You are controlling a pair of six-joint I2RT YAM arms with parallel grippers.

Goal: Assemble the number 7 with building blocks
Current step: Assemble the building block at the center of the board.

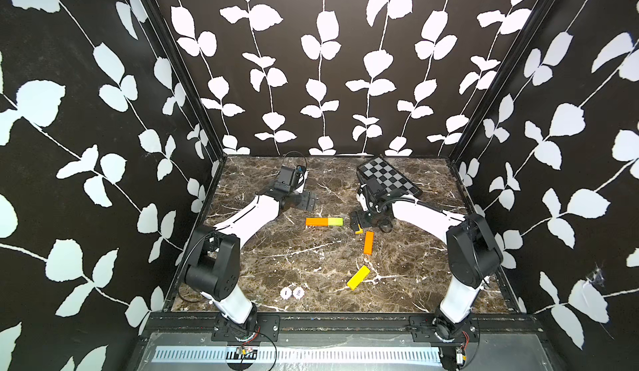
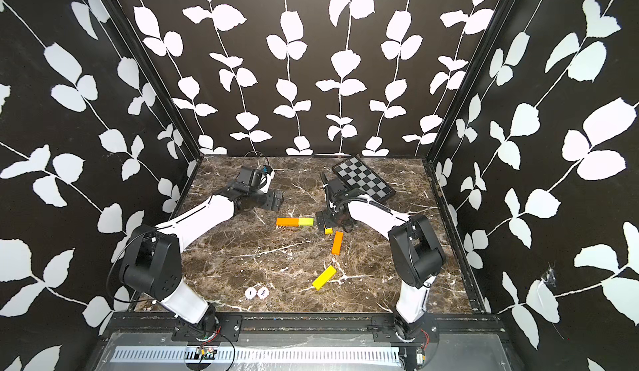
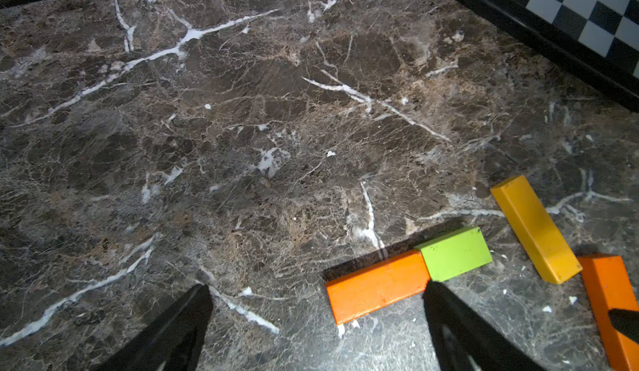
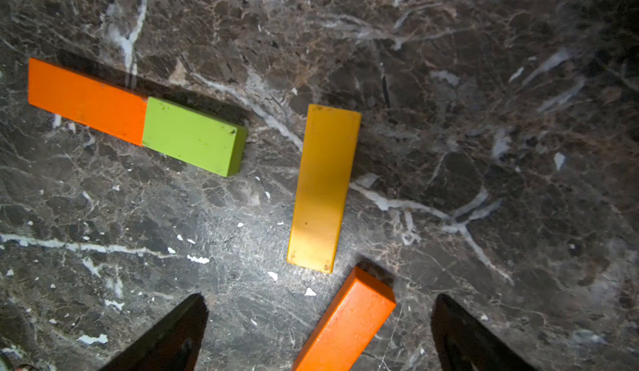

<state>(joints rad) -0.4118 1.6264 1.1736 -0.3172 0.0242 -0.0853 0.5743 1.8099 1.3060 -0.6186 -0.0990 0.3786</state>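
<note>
Top views, near edge first: brown marble-pattern counter (image 1: 276, 258), glossy, with white veining. Two small white round tokens (image 1: 285, 293) lie side by side close to the front rail.

Beyond them, a bright yellow flat rectangular bar (image 1: 358, 277) lies alone on a diagonal, well apart from the other blocks.

Further back, an orange flat rectangular bar (image 1: 368, 242) lies near-to-far, slightly tilted. Just past its far end is a deeper yellow flat bar (image 4: 323, 187). In both top views only a corner of it shows from under the right gripper (image 1: 356, 221). Right wrist view: matte paint, scuffed edges, small dark specks. Its end does not touch the orange bar.

To the left, a second orange bar (image 1: 316, 221) and a shorter pale yellow-green block (image 1: 335, 221) lie end to end, touching, in one crosswise line.

Number 7 (image 2: 306, 221): crosswise stroke joined; the deeper yellow bar stands apart from the green end; long stroke crooked.

Right gripper sits low over the deeper yellow bar, jaws spread wide, gripping nothing.

Left gripper (image 1: 311, 201) is behind the crosswise stroke and apart from it, jaws spread wide, empty.

Farthest: black-grey checkerboard (image 1: 389, 177), flat, black-rimmed, at the back right, partly behind the right arm.
</note>
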